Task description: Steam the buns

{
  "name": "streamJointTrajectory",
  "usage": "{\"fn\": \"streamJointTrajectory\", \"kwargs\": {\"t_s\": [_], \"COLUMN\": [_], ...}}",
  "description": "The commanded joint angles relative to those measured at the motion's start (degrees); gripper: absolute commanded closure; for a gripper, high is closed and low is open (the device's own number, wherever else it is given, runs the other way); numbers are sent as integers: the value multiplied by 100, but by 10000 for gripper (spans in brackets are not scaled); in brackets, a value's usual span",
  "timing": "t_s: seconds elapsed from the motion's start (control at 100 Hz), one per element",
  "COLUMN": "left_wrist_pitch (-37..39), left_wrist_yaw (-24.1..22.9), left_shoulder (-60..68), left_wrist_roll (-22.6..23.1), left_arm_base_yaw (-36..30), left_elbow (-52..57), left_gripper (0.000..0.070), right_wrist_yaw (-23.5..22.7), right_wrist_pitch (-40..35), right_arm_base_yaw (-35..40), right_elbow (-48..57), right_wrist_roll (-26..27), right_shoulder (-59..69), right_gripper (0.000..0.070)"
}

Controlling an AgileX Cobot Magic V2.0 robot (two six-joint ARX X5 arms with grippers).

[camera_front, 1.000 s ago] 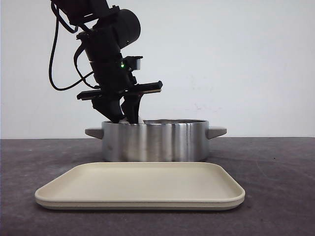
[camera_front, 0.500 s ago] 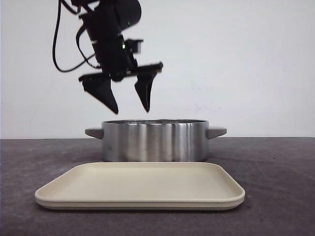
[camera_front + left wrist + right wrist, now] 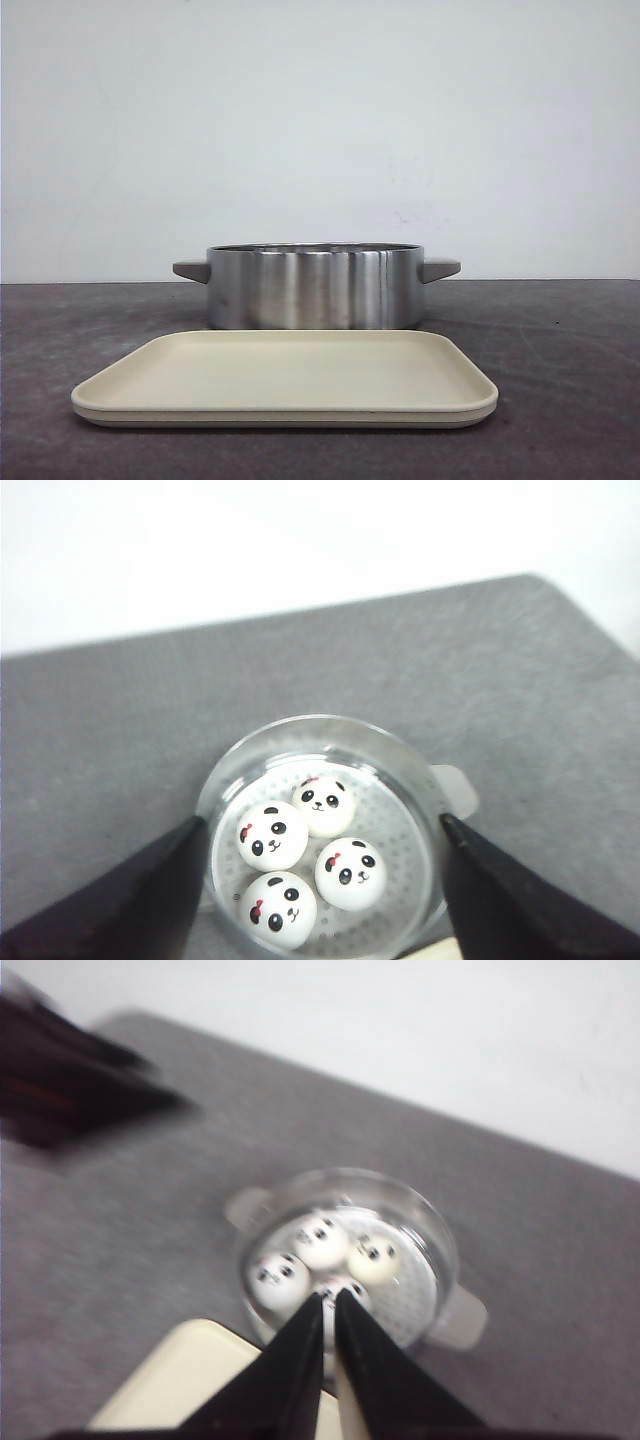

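Left gripper (image 3: 320,900) has lifted clear of the steamer pot (image 3: 314,287), jaws wide and empty, right gripper (image 3: 329,1360) pinched nearly closed above it, all 4 buns (image 3: 300,855) inside, tray (image 3: 285,380) bare.

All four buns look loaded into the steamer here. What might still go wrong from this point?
1. The buns sit packed close together in the steamer pot; they may stick to each other.
2. No lid shows in any view, so steaming may not start.
3. The right gripper, jaws nearly shut, points at the pot and its view is blurred; a drop could dent a bun.
4. The tray sits right against the pot.
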Motion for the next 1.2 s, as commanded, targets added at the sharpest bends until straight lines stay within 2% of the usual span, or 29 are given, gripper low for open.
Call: {"fn": "streamJointTrajectory", "kwargs": {"t_s": [0.0,0.09,0.22,0.32,0.41,0.53,1.19], "left_wrist_pitch": [-101,-164,-192,-166,-52,-9,-138], "left_wrist_yaw": [-13,-17,-168,-323,-398,-485,-483], "left_shoulder": [-411,-1134,-2205,-3038,-3591,-4028,-4129], "left_wrist_roll": [195,195,190,184,77,-96,-92], "left_arm_base_yaw": [-50,-50,-48,-48,-48,-48,-48], "left_elbow": [-42,-387,-1152,-1886,-2389,-2752,-2761], "left_gripper": [321,337,542,700,700,700,700], "right_wrist_yaw": [-129,-507,-1187,-1419,-1412,-1360,-1360], "right_wrist_pitch": [588,1714,3473,4527,4835,4878,4927], "right_arm_base_yaw": [66,70,114,162,166,166,166], "right_elbow": [-415,-1228,-2341,-2973,-3171,-3185,-3180], "right_wrist_roll": [-46,-46,-77,-66,-55,-57,-61], "right_shoulder": [-76,-295,-586,-678,-678,-675,-678], "right_gripper": [688,688,688,688,688,688,688]}}
